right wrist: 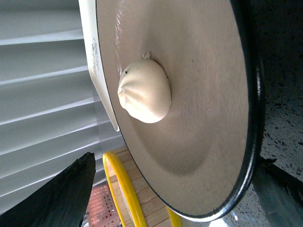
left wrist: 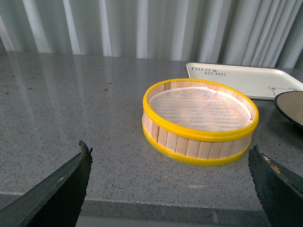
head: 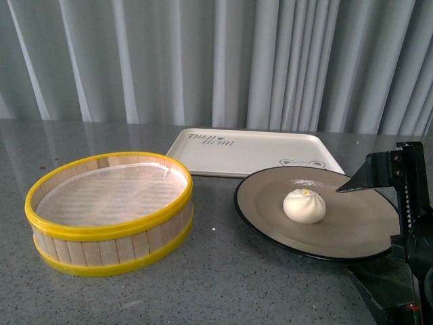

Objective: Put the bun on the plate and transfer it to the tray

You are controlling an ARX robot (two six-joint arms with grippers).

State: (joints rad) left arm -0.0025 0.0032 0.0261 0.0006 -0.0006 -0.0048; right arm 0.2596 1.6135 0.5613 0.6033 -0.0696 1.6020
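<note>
The bun (head: 304,205) already lay near the middle of the plate (head: 270,210), so the first step looked finished and the transfer step was in hand. The tray (head: 257,152) stood just behind the plate, empty. The right gripper (head: 355,233) had its fingers apart at the plate's right edge, one above the rim and one below, not clamped. The left gripper (left wrist: 168,147) was spread wide and held nothing, well left of the plate. Next the right fingers probably had to close on the rim and lift it level, otherwise the bun could roll.
</note>
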